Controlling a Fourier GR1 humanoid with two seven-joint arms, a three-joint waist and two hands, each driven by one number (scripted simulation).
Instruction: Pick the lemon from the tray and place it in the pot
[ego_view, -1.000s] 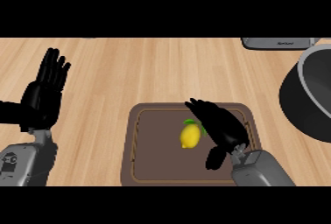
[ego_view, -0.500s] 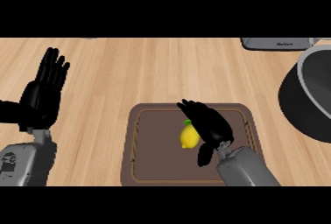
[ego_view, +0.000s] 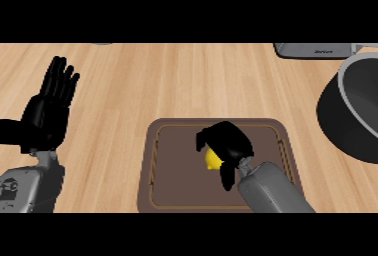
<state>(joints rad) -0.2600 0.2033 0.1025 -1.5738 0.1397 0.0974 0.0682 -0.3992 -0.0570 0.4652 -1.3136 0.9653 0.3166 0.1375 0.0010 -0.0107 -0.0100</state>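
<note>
The yellow lemon (ego_view: 212, 159) lies on the brown tray (ego_view: 173, 170) in the lower middle of the head view. My right hand (ego_view: 227, 141) sits on top of it with its fingers curled round it, so only a small yellow patch shows on the hand's left side. The dark pot (ego_view: 353, 112) stands at the right edge, partly cut off, to the right of the tray. My left hand (ego_view: 50, 110) rests open at the far left, fingers up, away from the tray.
A grey appliance (ego_view: 314, 50) shows at the top right, behind the pot. Bare wooden counter (ego_view: 184, 80) stretches between the left hand, the tray and the pot.
My right hand has shifted left over the lemon and its fingers have curled down round it. The lemon is now mostly hidden. The left hand has not moved.
</note>
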